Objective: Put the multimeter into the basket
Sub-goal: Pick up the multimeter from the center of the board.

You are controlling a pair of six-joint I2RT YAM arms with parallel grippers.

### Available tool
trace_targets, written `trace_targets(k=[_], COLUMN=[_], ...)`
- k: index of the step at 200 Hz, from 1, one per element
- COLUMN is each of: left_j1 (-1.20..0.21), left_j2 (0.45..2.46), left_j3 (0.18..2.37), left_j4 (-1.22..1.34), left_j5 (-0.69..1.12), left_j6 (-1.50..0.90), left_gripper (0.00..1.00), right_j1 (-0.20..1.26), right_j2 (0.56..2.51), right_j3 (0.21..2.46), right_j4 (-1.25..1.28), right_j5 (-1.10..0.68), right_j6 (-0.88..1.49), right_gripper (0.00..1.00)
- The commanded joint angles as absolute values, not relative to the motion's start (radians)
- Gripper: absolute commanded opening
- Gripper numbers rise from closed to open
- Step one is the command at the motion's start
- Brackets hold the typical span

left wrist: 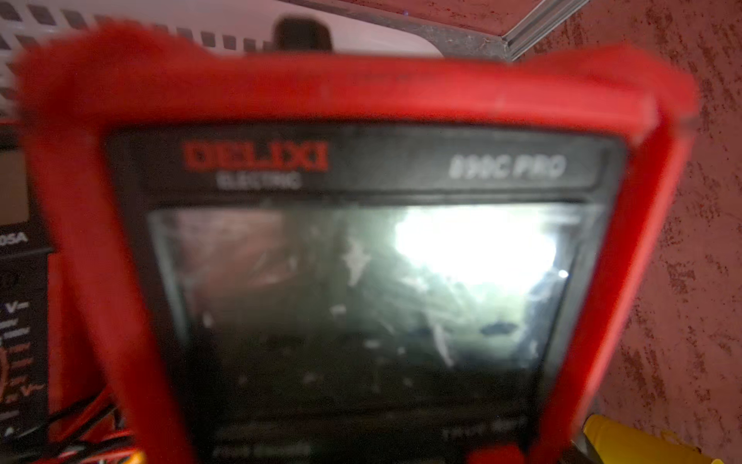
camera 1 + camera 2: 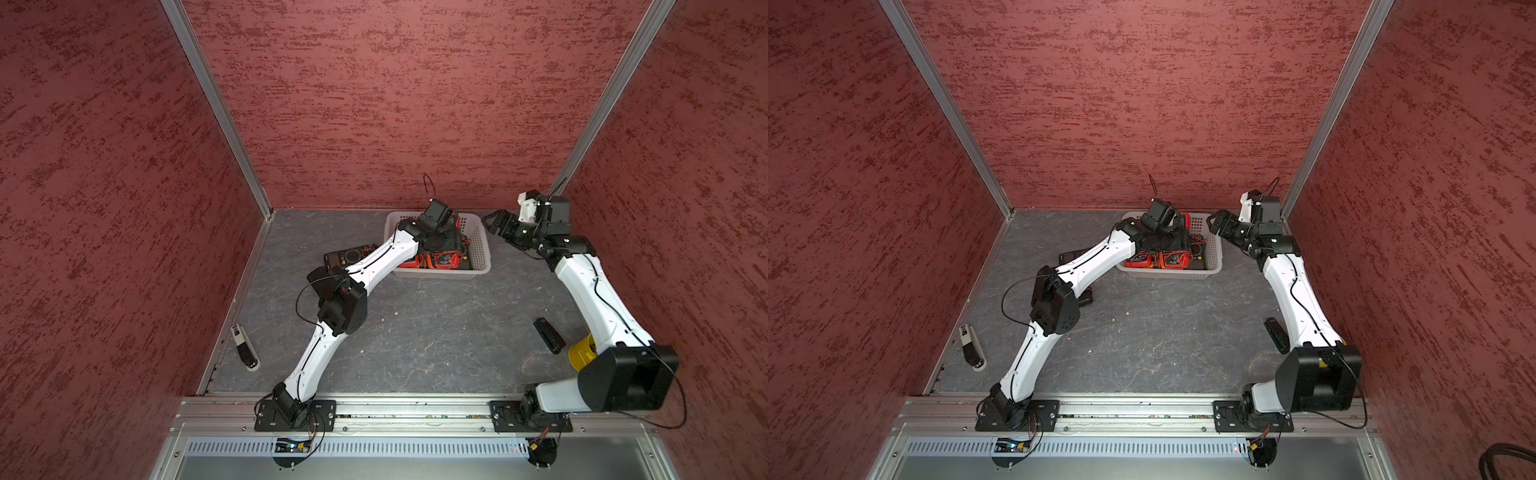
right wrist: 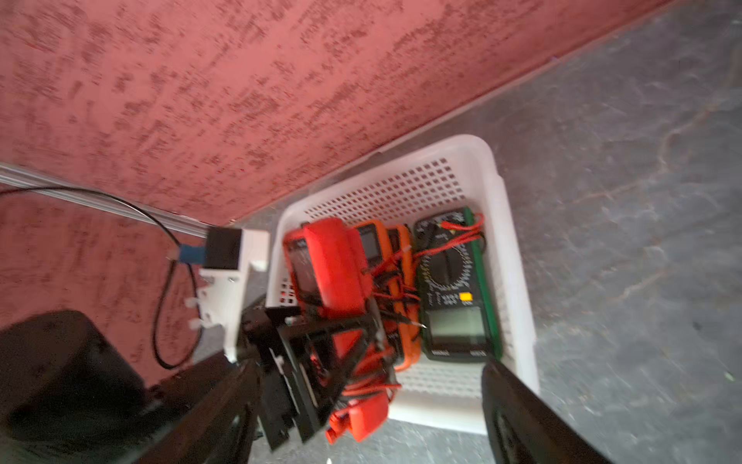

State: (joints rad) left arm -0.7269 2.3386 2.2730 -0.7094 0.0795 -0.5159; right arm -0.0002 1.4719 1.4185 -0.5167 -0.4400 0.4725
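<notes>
Grey tabletop (image 2: 415, 332), white basket (image 2: 440, 273), red walls (image 2: 395, 104)

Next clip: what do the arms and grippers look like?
Both the left arm and right arm have smooth white link shells joined by boxy black joint housings, on black base plates. Thin black cables run along the links and loop free. The left gripper, lattice-framed, and right gripper are black. A white bracket sits at the right wrist.
</notes>
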Motion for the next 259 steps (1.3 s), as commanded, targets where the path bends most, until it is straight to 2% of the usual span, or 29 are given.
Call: trace_targets(k=[1, 73, 122, 165, 190, 207, 225, 259], left_j1=[-0.719, -0.718, -0.706, -0.699, -0.697, -0.698, -0.698, -0.695], left_j2=[2.217, 2.204, 2.219, 2.224, 2.232, 2.232, 2.232, 2.231], left_j3=[2.267, 2.269, 2.288, 2.295, 2.304, 2.303, 2.303, 2.303], left_j4=[-0.532, -0.504, -0.513, -0.51, -0.51, -0.51, -0.511, -0.51], left_j5=[0.133, 0.175, 0.195, 0.217, 0.238, 0.244, 0.247, 0.253], left_j6=[-0.413, -0.372, -0.38, -0.379, -0.376, -0.376, -0.376, -0.381], left_gripper=[0.17, 0.17, 0.16, 0.16, 0.16, 0.16, 0.16, 0.2], right_j1=[-0.02, -0.023, -0.022, -0.016, 0.007, 0.018, 0.021, 0.02], right_j2=[1.562, 1.814, 1.848, 1.855, 1.881, 1.895, 1.904, 1.909], right_j3=[1.499, 1.7, 1.689, 1.689, 1.711, 1.727, 1.732, 1.743], right_j4=[-0.483, -0.479, -0.379, -0.391, -0.433, -0.449, -0.439, -0.432], right_j5=[-0.651, -0.853, -0.987, -0.981, -0.949, -0.928, -0.928, -0.932], right_j6=[0.421, 0.391, 0.439, 0.43, 0.408, 0.4, 0.409, 0.408], right_gripper=[0.85, 0.83, 0.81, 0.85, 0.82, 0.77, 0.67, 0.42])
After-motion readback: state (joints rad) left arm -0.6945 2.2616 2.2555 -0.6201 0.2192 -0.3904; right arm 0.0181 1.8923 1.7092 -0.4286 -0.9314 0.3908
